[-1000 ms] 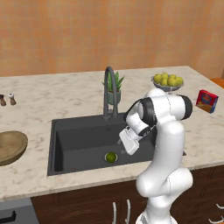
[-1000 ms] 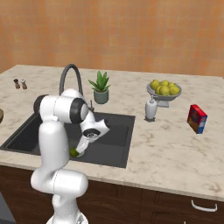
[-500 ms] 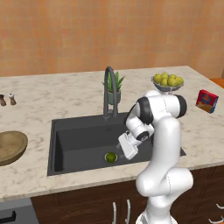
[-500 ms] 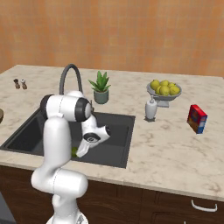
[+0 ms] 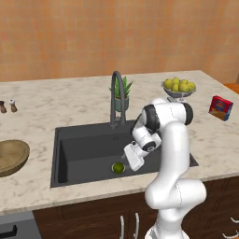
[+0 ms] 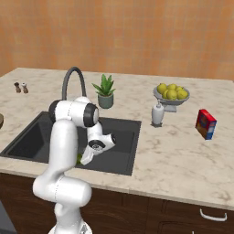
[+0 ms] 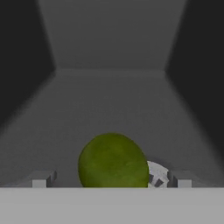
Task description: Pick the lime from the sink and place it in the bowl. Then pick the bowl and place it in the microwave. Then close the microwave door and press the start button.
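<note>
The lime [image 5: 118, 168] lies on the floor of the dark grey sink [image 5: 84, 144], close to its front wall. My gripper [image 5: 127, 163] has reached down into the basin just right of it. In the hand view the lime [image 7: 113, 161] sits low and centred, and the gripper [image 7: 111, 180] is open, with one fingertip [image 7: 41, 179] on each side of the fruit and not touching it. The round metal drain [image 7: 158, 173] peeks out behind the lime. The wooden bowl [image 5: 9, 156] rests on the counter left of the sink. The microwave is out of view.
The arched faucet [image 5: 116, 95] and a potted plant [image 5: 124, 93] stand behind the sink. On the right counter are a white dish of lemons [image 5: 179, 87], a red box [image 5: 220, 107] and a soap dispenser [image 6: 157, 114]. Two small shakers [image 5: 7, 106] sit far left.
The hand has sunk lower into the sink and come closer to the lime. The jaws have stayed open, and the lime has not moved.
</note>
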You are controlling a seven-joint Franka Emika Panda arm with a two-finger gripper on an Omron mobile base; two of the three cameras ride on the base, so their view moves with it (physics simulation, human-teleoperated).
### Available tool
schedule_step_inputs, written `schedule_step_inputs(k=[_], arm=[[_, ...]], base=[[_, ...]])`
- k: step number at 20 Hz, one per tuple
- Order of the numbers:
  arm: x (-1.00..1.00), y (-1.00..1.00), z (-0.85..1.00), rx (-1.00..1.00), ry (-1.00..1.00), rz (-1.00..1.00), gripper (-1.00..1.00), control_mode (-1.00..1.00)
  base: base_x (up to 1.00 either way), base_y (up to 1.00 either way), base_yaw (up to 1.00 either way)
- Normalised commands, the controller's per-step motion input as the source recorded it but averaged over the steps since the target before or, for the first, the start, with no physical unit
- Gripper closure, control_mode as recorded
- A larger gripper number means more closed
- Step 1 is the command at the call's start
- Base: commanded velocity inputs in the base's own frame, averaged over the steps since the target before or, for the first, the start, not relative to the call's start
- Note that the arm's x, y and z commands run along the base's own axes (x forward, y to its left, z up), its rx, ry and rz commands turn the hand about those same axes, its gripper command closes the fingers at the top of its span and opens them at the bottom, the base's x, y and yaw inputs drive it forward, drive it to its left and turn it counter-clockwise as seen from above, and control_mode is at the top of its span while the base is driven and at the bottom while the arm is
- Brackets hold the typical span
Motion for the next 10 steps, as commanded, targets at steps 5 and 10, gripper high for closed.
schedule_step_inputs(k=[5,10], arm=[[0.08,0.21,-0.19,0.0,0.01,0.0,-1.0,-1.0],[0.0,0.17,-0.32,0.0,0.0,0.02,-1.0,-1.0]], base=[[0.0,0.0,0.0],[0.0,0.0,0.0]])
